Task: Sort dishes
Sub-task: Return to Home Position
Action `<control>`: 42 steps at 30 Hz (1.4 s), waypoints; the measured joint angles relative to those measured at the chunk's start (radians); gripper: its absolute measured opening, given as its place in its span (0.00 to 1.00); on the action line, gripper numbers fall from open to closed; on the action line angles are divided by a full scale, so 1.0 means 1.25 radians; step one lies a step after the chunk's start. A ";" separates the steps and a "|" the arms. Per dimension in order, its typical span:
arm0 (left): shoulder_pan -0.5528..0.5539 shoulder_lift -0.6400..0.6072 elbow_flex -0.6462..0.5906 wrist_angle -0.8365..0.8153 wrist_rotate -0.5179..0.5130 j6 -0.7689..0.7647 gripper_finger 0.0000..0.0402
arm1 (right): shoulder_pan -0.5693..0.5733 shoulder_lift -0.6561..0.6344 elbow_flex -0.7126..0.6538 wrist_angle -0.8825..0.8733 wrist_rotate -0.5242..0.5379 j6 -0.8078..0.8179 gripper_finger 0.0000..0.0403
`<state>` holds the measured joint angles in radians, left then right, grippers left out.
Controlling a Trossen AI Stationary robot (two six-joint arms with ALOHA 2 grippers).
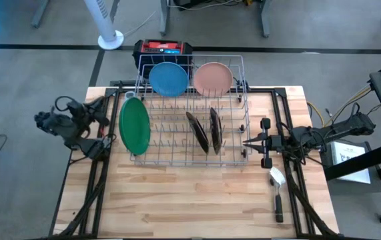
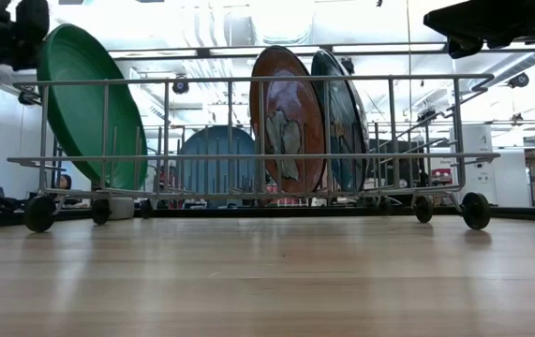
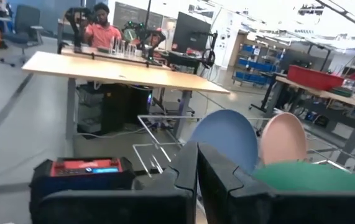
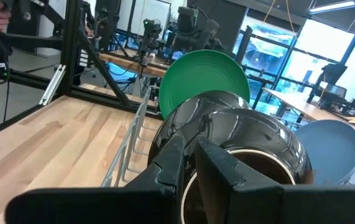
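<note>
Wire rack (image 1: 170,162) sits just beside the right gripper (image 1: 249,141), fingers together; a crooked retreat could snag it, rocking the brown plates (image 1: 197,133). Left gripper (image 3: 196,158), fingers also together, moves opposite.

**Open workshop hall, brightly lit**

Pale wooden tabletop (image 1: 177,200) on a black frame, over a grey floor (image 1: 43,27) crossed by a dark line. Beyond the far edge, a white fan base (image 1: 110,40) and a red-and-black case (image 1: 162,48). Farther back, a long light-wood table (image 3: 115,68) with a person (image 3: 101,28) seated behind, a grey office chair (image 3: 25,18), blue shelving (image 3: 252,59), a red bin (image 3: 317,78). Bright ceiling lights (image 2: 248,19) overhead; large bright windows (image 4: 289,50) to one side.
</note>
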<state>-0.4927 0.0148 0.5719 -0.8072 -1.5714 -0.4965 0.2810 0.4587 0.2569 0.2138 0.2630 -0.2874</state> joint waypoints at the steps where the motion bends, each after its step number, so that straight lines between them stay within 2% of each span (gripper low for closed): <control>1: 0.000 0.003 -0.016 0.003 0.000 -0.024 0.00 | 0.000 0.000 0.000 0.000 0.000 0.000 0.08; 7: 0.014 0.028 -0.094 0.034 0.003 -0.102 0.00 | 0.000 0.000 0.000 0.000 0.000 -0.003 0.08; 15: 0.060 0.063 -0.138 0.059 0.000 -0.108 0.00 | 0.000 0.000 0.000 0.000 0.000 -0.002 0.07; 24: 0.139 0.066 -0.151 0.056 0.000 -0.107 0.00 | 0.000 0.000 0.000 0.000 0.000 -0.001 0.06; 35: 0.188 0.065 -0.150 0.046 0.000 -0.095 0.00 | 0.000 0.000 0.000 -0.001 0.000 0.001 0.06; 42: 0.262 0.066 -0.151 0.046 0.000 -0.095 0.00 | 0.000 0.000 0.000 -0.001 0.000 0.001 0.07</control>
<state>-0.1646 0.0967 0.3836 -0.7498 -1.5711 -0.6147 0.2810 0.4587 0.2573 0.2131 0.2630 -0.2863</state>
